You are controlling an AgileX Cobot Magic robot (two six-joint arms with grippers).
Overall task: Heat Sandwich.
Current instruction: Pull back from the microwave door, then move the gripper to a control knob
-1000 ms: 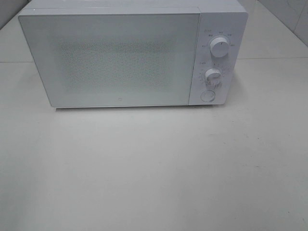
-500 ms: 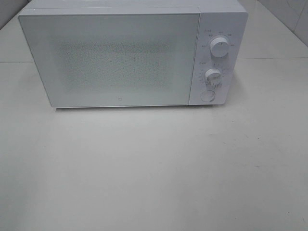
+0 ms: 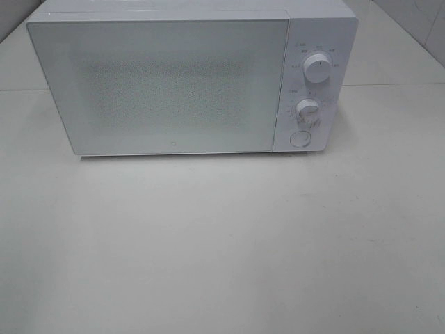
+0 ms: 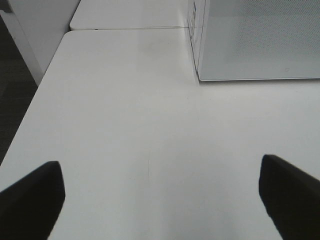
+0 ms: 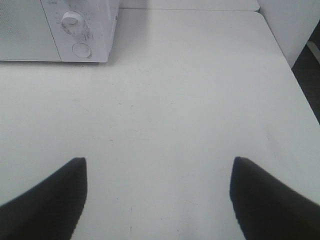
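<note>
Nothing has moved since a second ago; the microwave stands shut. Both the left gripper and the right gripper hang spread, grasping nothing. The sandwich cannot be seen.

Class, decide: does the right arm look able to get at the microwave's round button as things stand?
Probably yes: only bare table lies between the open right tool and the button on the microwave.
</note>
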